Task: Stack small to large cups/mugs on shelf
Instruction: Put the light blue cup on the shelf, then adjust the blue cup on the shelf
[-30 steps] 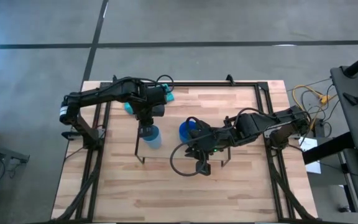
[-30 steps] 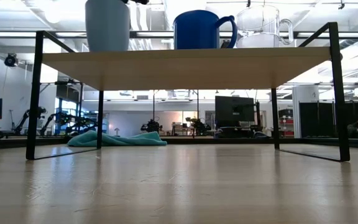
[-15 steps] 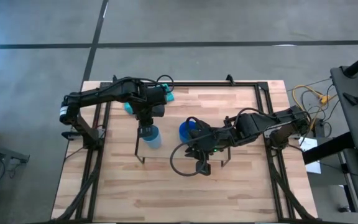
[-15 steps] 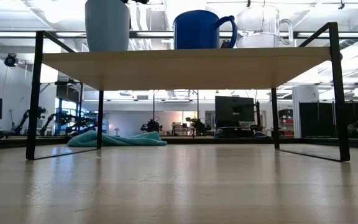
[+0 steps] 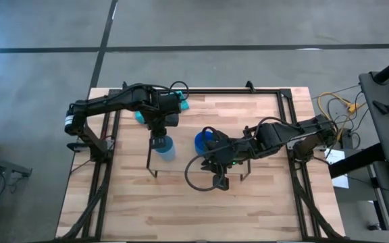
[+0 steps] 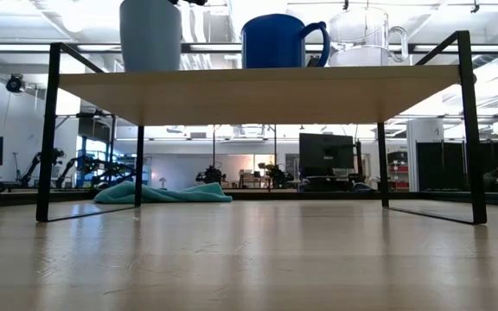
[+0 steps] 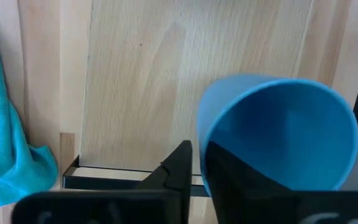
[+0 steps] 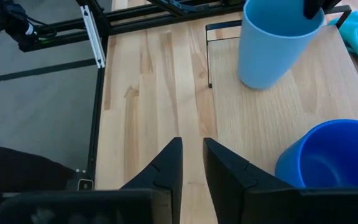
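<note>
Three cups on shelf [image 6: 258,91], left hand [image 5: 159,138] gripping light-blue cup's [image 5: 165,148] rim

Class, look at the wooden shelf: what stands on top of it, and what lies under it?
On the shelf: light-blue cup, dark-blue mug, clear glass cup. Beneath it only bare table; a teal cloth lies behind.

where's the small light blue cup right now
The small light-blue handleless cup stands at the left end of the low light-wood shelf, beside the dark-blue handled mug, with the left pincer gripping its rim.

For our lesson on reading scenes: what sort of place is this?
Probably a robotics lab or open workshop: a monitor and other robot arms stand behind the table, with exposed ceiling ducts overhead.
</note>
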Controlling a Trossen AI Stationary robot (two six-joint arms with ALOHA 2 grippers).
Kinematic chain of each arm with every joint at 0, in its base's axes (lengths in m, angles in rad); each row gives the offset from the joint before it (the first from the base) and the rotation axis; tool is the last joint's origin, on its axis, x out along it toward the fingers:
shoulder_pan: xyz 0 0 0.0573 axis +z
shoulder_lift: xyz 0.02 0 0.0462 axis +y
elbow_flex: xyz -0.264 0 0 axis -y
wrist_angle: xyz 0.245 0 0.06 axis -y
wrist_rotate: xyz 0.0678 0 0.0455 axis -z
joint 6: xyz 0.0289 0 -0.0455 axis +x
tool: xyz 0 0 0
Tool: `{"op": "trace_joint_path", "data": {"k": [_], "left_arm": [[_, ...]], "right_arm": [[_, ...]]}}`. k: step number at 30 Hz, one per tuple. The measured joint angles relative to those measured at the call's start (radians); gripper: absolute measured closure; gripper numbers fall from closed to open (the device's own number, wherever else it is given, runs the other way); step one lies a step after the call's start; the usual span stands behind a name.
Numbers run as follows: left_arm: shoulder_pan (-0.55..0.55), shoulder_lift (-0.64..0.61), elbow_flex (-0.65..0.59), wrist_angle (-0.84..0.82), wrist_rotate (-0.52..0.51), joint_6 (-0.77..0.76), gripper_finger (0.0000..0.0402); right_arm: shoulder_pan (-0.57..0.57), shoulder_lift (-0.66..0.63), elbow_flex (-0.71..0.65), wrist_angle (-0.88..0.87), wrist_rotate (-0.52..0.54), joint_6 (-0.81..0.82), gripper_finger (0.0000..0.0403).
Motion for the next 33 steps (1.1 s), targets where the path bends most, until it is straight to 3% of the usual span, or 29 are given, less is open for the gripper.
{"op": "trace_joint_path", "data": {"k": [7,19,33], "left_arm": [[0.000,0.000,0.000,0.015,0.001,-0.014,0.0341],[0.000,-0.007,0.014,0.015,0.033,-0.053,0.0338],[-0.001,-0.008,0.274,0.017,0.036,-0.081,0.0337]], "right_arm": [[0.000,0.000,0.000,0.000,0.000,0.000,0.0344],[-0.002,0.000,0.000,0.000,0.000,-0.034,0.0344],[-0.004,0.000,0.000,0.000,0.001,-0.074,0.0344]]}}
